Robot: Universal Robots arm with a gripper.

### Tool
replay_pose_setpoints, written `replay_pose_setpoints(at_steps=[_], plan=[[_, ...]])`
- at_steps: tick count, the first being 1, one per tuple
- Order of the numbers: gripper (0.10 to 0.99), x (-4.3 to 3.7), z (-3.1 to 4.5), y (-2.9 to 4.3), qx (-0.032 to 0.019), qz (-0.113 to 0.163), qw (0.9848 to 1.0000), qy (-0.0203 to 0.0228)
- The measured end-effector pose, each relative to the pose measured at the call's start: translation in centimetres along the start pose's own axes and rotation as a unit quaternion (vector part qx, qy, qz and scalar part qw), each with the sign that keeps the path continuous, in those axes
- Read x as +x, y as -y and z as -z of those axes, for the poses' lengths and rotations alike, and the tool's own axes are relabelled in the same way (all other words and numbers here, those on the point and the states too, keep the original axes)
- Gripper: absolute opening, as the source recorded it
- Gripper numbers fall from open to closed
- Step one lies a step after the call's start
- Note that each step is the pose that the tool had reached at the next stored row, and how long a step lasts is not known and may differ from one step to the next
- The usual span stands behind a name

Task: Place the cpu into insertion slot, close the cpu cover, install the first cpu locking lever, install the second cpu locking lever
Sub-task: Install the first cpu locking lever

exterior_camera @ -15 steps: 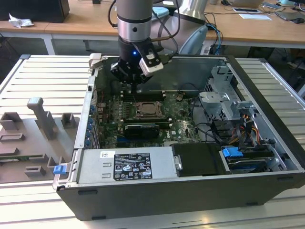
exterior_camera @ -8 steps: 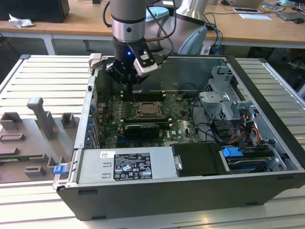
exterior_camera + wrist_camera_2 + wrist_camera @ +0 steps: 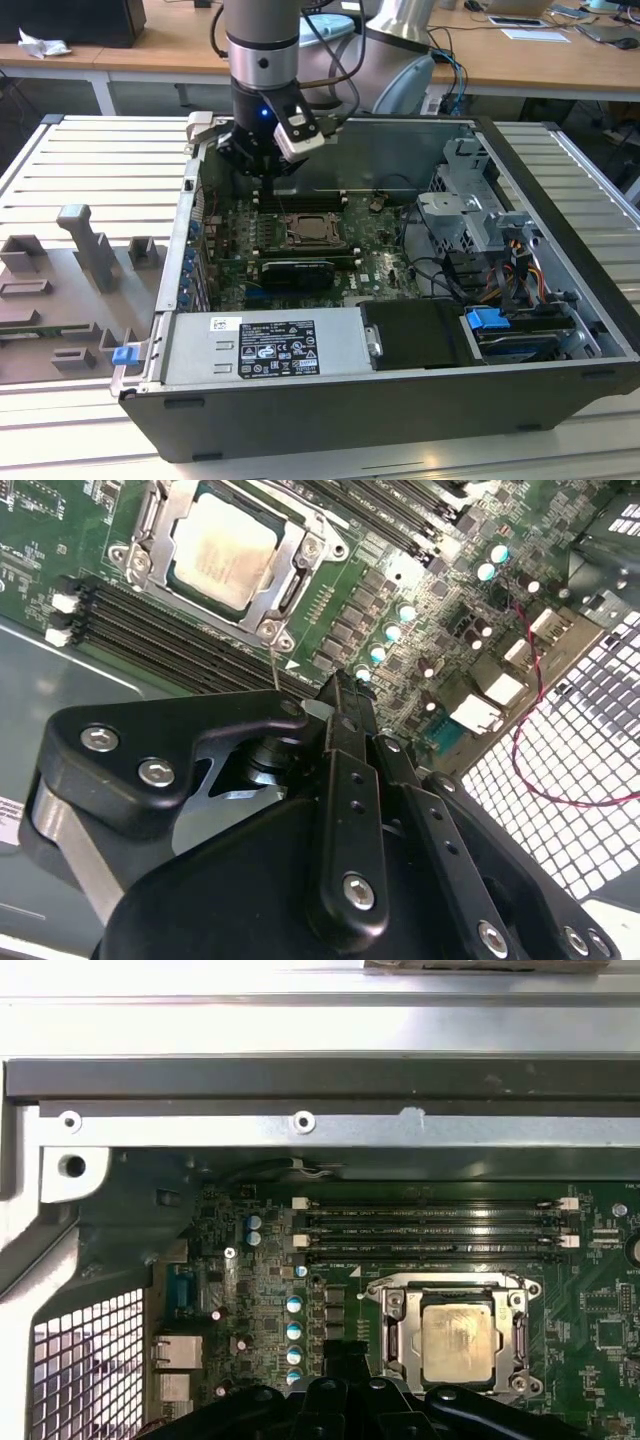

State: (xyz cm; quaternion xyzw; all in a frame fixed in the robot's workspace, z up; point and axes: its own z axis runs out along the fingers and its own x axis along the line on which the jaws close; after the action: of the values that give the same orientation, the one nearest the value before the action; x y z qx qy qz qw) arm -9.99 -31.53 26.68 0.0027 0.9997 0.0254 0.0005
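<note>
Open computer case [image 3: 500, 165], seen from above as I steer the arm. The cpu [image 3: 222, 548] lies flat in the insertion slot [image 3: 140, 540], and the cpu cover [image 3: 292, 572] is folded down around it. The fingers [image 3: 345, 750] look pressed together and hold nothing. Their tip hangs over the memory slots [image 3: 170, 630], just beside one corner of the socket and apart from the chip. A thin metal lever [image 3: 273, 670] stands up near that tip. I judge that seating this lever is the step in hand. It calls for a slow sideways-and-down push with the closed tip, kept clear of the capacitors [image 3: 392, 633].
</note>
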Motion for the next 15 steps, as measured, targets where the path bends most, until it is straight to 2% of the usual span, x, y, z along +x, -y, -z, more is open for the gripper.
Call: replay_pose_setpoints(at_steps=[5, 15], plan=[[0.106, 0.36, -0.35, -0.40, 0.0000, 0.001, 1.0000, -0.0001], [0.106, 0.48, -0.81, -2.03, 0.0000, 0.003, 1.0000, -0.0002]])
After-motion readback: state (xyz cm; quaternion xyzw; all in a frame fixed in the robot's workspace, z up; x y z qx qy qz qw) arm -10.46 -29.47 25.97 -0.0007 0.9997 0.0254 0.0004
